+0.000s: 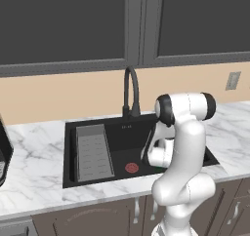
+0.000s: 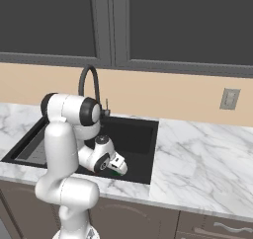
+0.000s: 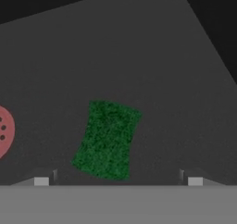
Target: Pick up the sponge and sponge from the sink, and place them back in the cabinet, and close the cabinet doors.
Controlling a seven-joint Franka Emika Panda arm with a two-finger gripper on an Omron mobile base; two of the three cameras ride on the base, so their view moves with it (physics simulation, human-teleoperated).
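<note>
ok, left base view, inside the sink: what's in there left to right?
Grey ribbed tray → red drain disc → the arm's wrist with the gripper reaching down into the right part of the sink. The black faucet stands behind the basin, roughly above the disc.

White marble surface [image 1: 34,181] with grey veining runs the full width, front edge lit brighter. Beige wall [image 1: 58,96] behind as backsplash, flat and unmarked apart from a grey outlet plate [image 2: 230,99] on the right, set just above the surface. Dark glass-fronted wall cupboards [image 1: 63,23] hang above, grey frames, a vertical divider between the panes. Brown base cabinets [image 1: 93,220] below the surface, with silver handles [image 1: 136,210] on the door fronts. Part of a dark appliance [image 1: 4,154] sits at the far left edge, too cropped to identify. Lighting is even, no hard shadows.
</note>
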